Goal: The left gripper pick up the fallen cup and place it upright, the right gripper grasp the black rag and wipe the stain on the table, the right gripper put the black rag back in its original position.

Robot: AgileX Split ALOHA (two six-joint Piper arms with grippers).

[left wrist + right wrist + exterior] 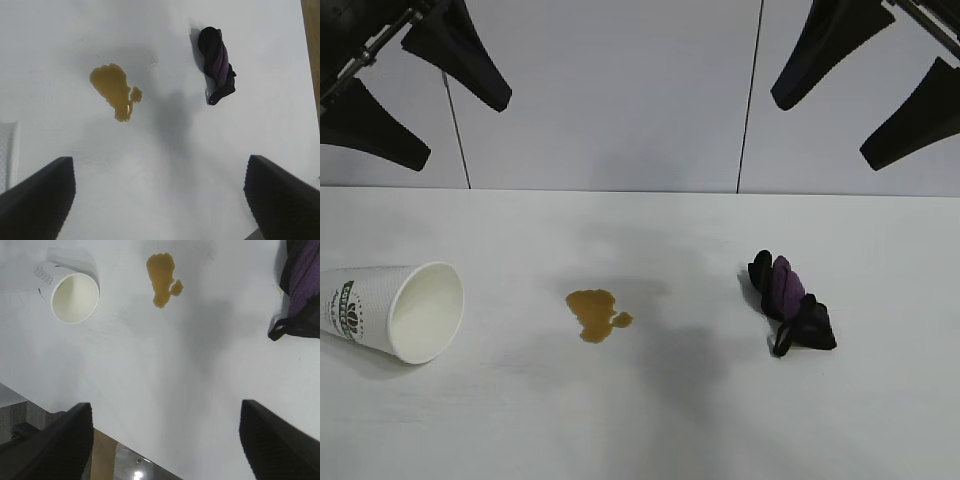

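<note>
The cup [392, 310] lies on its side at the table's [650, 420] left, below the left gripper [415, 95], which hangs wide open and empty, nearer than the right.

You'll find print only on the fallen cup [395, 312]: a green and black round logo with lettering beside it on its side wall. The letters are too small for you to read.
</note>
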